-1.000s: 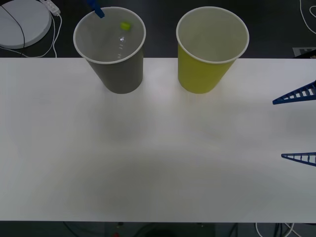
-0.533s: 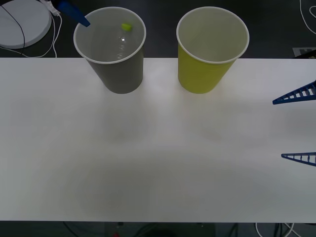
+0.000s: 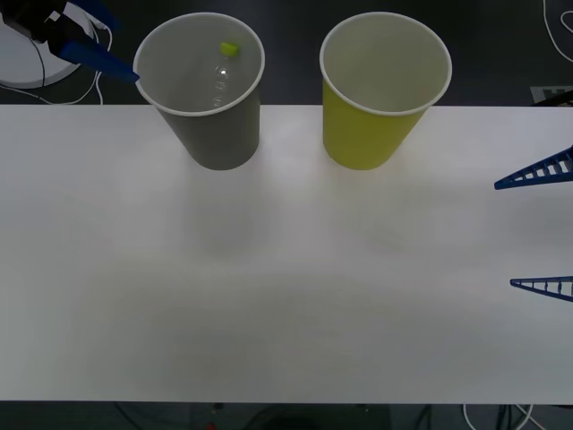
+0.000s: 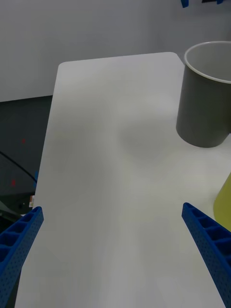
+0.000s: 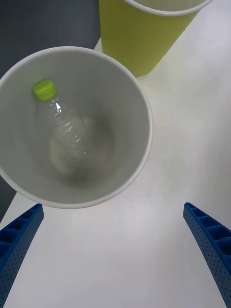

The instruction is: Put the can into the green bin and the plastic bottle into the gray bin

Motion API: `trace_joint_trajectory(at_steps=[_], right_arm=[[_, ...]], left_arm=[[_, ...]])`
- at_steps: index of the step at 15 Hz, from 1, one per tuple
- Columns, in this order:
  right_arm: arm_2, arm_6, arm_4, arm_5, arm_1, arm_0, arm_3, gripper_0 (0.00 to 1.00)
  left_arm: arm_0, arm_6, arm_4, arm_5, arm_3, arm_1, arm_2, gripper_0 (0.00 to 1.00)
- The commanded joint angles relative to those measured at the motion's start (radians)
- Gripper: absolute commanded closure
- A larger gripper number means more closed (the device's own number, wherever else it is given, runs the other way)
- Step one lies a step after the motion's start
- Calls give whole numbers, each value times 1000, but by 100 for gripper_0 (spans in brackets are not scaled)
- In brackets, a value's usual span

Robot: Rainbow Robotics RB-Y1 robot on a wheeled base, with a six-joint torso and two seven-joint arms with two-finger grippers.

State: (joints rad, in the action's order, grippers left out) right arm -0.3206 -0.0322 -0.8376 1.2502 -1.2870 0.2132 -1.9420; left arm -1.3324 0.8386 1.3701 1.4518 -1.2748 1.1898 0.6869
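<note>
Inside the gray bin leans the plastic bottle, beside the green bin on the worktop. Left hand hovers above, fingers wide; right hand likewise spread.

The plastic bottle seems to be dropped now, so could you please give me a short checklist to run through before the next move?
1. The plastic bottle lies inside the gray bin: ok.
2. Gray bin upright on the table: ok.
3. Left gripper open, empty, above the gray bin's near rim: ok.
4. Right gripper open and empty at the table's right side: ok.
5. Green bin upright: ok.
6. Can inside the green bin: cannot tell; its bottom is hidden.
</note>
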Motion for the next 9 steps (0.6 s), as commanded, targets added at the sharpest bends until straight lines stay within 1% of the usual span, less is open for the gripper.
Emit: trace_joint_trajectory(at_steps=[1, 4, 6, 8, 9], right_arm=[[0, 0, 0, 0, 0, 0, 0, 0], [0, 0, 0, 0, 0, 0, 0, 0], [0, 0, 0, 0, 0, 0, 0, 0], [0, 0, 0, 0, 0, 0, 0, 0], [0, 0, 0, 0, 0, 0, 0, 0]], left_arm=[[42, -76, -85, -2, -8, 56, 0, 0], [99, -153, -164, -19, -29, 113, -1, 0], [144, -168, -195, -50, -86, 152, -7, 0], [219, -176, -220, -77, -135, 178, -63, 0], [271, -181, -221, -80, -155, 180, -112, 0]])
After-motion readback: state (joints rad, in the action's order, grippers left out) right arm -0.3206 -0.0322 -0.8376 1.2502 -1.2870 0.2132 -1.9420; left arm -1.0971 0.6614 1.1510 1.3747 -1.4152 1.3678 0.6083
